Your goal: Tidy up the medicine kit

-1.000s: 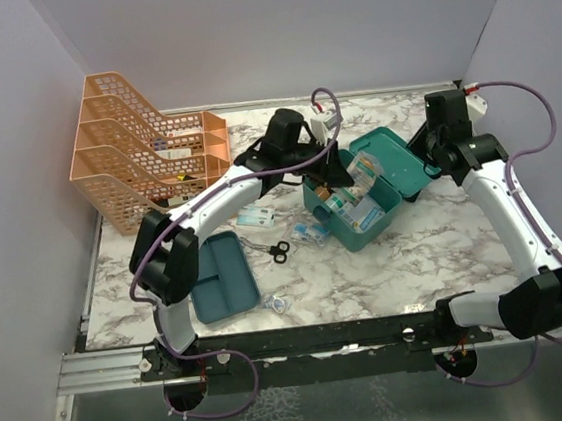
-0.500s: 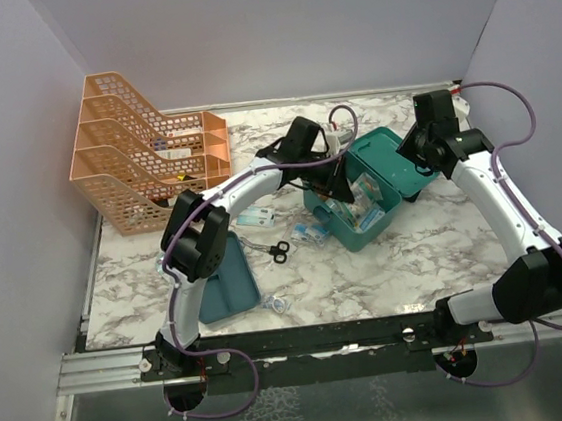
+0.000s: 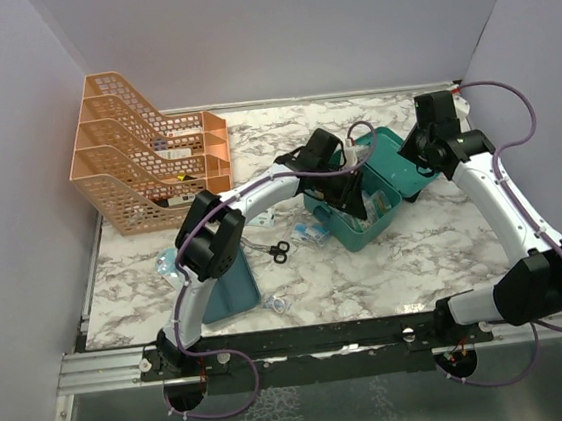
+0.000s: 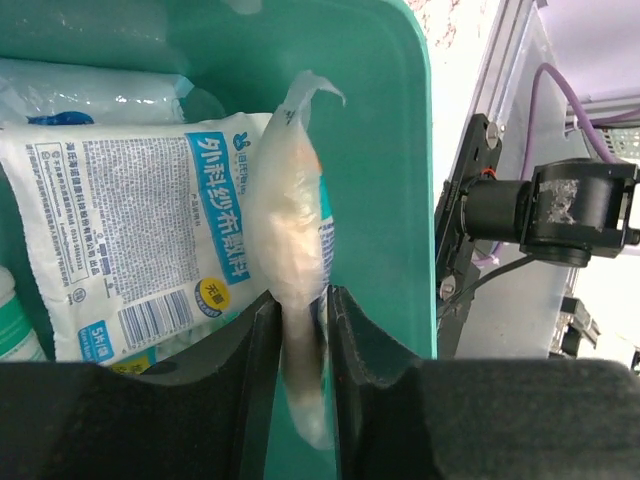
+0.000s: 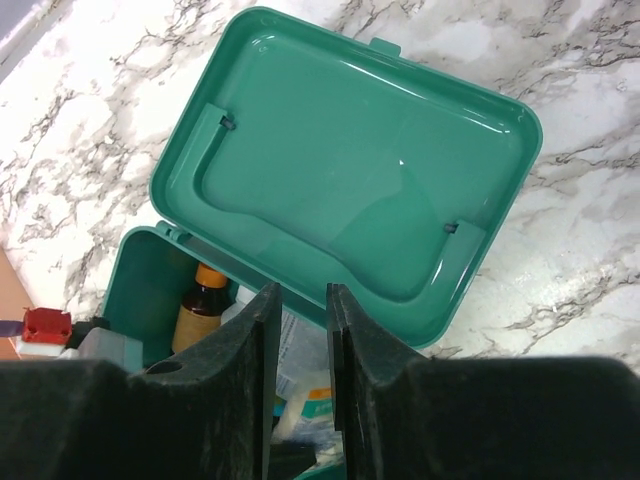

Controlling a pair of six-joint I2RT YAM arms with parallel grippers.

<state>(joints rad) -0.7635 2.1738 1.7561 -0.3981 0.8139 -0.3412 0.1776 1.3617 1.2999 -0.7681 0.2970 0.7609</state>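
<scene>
Down inside the open teal rectangular plastic medicine kit [image 3: 360, 234], right of centre on the white marbled table [image 3: 416, 252]. Pinching a clear plastic pouch of pale stuff [image 4: 290, 200] on edge with the left pincer [image 4: 300, 300], closed on its lower end. Long axis in line with the fingers, just beside the kit's side wall, touching a white blue-printed gauze packet [image 4: 130, 230]. Probably calls only for letting go and drawing straight back. Hovering over the open lid with the right pincer [image 5: 297, 295], narrowly parted, gripping nothing, farther from the pouch.
</scene>
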